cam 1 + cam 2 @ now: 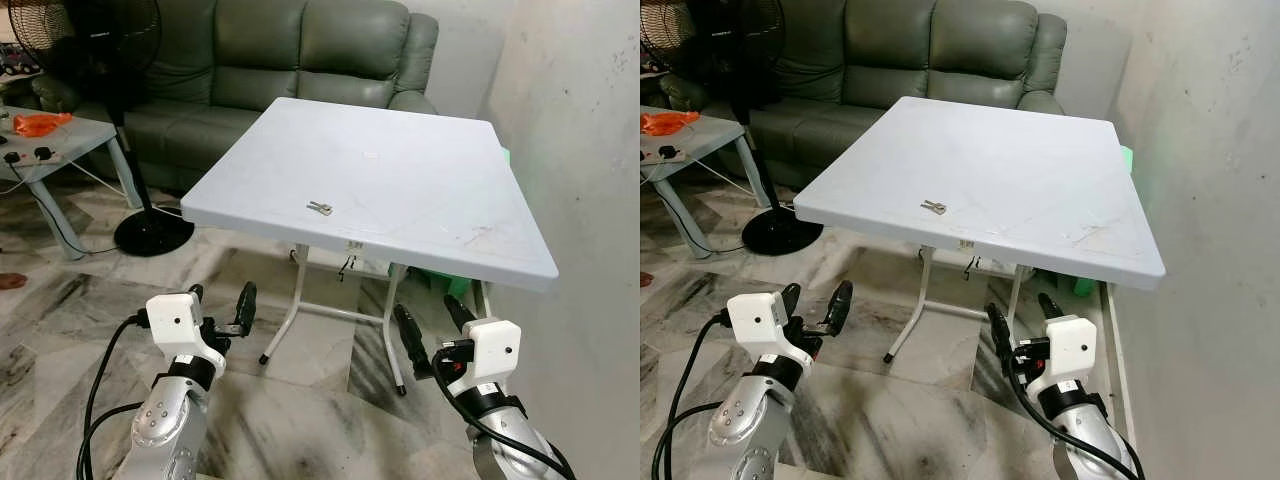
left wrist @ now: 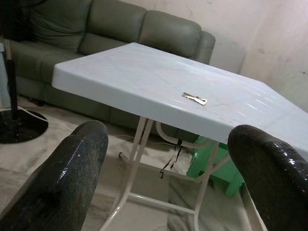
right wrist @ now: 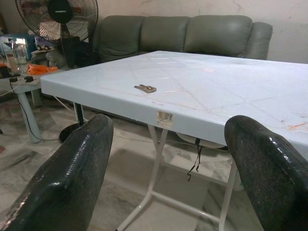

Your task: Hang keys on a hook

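Note:
A small set of metal keys [image 1: 320, 208] lies flat on the white folding table [image 1: 420, 160], near its front edge. The same keys [image 2: 194, 98] show in the left wrist view, and in the right wrist view the keys [image 3: 145, 88] lie just beyond the table's lip. My left gripper [image 1: 220, 305] is held in front of the table, a little higher than its top and to the left, open with nothing between its fingers. In front of the table's right part, a little higher than its top, my right gripper [image 1: 432, 328] is open and empty too. I see no hook.
A grey-green sofa [image 1: 280, 50] stands behind the table. A black pedestal fan [image 1: 120, 60] and a small side table [image 1: 50, 140] with an orange item are at the left. A white wall [image 1: 580, 150] runs close along the right. A green object [image 2: 214, 163] sits under the table on the marble floor.

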Controlling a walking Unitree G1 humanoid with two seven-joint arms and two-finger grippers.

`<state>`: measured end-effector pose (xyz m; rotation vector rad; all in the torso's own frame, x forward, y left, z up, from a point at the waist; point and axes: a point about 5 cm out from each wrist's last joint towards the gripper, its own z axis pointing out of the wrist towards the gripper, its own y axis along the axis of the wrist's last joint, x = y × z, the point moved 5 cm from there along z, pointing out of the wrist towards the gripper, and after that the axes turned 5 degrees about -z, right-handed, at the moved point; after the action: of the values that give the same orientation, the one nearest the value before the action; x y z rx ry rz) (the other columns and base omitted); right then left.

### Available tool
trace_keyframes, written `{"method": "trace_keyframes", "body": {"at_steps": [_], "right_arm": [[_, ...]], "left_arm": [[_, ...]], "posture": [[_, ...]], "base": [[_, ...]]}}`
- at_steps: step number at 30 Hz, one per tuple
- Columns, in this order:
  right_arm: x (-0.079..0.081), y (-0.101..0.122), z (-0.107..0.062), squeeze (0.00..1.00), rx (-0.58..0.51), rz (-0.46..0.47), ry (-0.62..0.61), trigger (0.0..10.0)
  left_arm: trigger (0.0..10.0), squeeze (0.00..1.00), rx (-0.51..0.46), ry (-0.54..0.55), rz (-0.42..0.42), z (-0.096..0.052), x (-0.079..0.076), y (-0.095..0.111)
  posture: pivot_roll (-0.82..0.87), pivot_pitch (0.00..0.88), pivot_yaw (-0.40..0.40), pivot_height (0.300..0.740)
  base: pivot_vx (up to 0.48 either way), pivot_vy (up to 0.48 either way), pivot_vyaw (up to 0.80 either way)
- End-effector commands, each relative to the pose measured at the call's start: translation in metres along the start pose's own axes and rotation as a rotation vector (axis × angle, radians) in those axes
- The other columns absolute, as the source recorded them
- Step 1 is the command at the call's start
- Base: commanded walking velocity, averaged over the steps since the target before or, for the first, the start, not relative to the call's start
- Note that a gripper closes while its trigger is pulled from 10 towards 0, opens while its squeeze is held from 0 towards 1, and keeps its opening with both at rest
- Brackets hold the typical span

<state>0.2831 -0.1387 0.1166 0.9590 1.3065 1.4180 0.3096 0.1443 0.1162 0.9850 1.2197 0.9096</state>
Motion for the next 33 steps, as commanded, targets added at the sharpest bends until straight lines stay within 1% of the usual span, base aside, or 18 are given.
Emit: {"method": "trace_keyframes", "body": {"at_steps": [1, 6, 8, 11, 33], "right_arm": [[-0.0017, 0.008, 0.0005, 0.0, -0.023, -0.007, -0.004, 10.0], [-0.0017, 0.0081, 0.001, 0.0, -0.023, -0.006, -0.003, 10.0], [-0.0016, 0.0081, 0.0011, 0.0, -0.023, -0.004, -0.002, 10.0], [-0.001, 0.0085, 0.0007, 0.0, -0.023, -0.003, -0.002, 10.0], [0.0004, 0.0088, 0.0004, 0.0, -0.021, 0.0, 0.001, 10.0]], "left_arm": [[10.0, 0.0, 0.015, -0.006, 0.009, 0.0022, -0.0023, -0.0017], [10.0, 0.0, 0.016, -0.017, 0.013, 0.0026, -0.0051, -0.0017], [10.0, 0.0, 0.018, -0.01, 0.028, 0.0025, -0.0047, -0.002], [10.0, 0.0, 0.027, -0.003, 0.017, 0.0016, -0.0031, -0.0038], [10.0, 0.0, 0.031, -0.007, 0.017, 0.0011, -0.0041, -0.004]], "posture": [[0.02, 0.0, -0.046, 0.74], [0.02, 0.0, -0.045, 0.74], [0.02, 0.0, -0.045, 0.74], [0.03, 0.0, -0.045, 0.74], [0.03, 0.002, -0.047, 0.74]], "base": [[0.0, 0.0, 0.0], [0.0, 0.0, 0.0], [0.0, 0.0, 0.0], [0.0, 0.0, 0.0], [0.323, 0.0, 0.0]]}}
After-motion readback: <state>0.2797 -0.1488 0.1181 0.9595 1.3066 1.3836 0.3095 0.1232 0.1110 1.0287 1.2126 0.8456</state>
